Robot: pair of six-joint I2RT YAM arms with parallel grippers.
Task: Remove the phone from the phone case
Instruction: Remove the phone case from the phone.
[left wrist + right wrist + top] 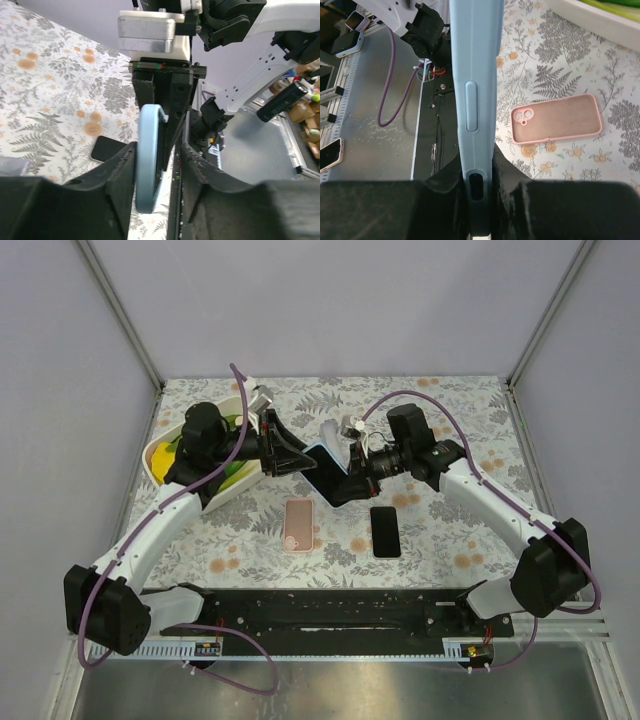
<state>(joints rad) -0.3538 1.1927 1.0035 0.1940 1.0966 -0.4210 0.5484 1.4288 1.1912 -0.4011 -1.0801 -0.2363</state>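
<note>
The blue phone case [475,75] is held on edge above the desk [450,540], clamped by the right end effector [479,175] and loosely straddled by the parted left end effector [157,155], with one pink case [299,524], one black phone [385,531] and one white bin [590,17] lying nearby.

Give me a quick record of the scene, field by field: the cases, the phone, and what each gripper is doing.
blue case: lifted off the table, held edge-on between both grippers
right gripper: shut on one end of the blue case
left gripper: straddles the other end, grip unclear
pink case: empty, flat on the table, open side up
black phone: flat on the table beside the pink case, apart
</note>
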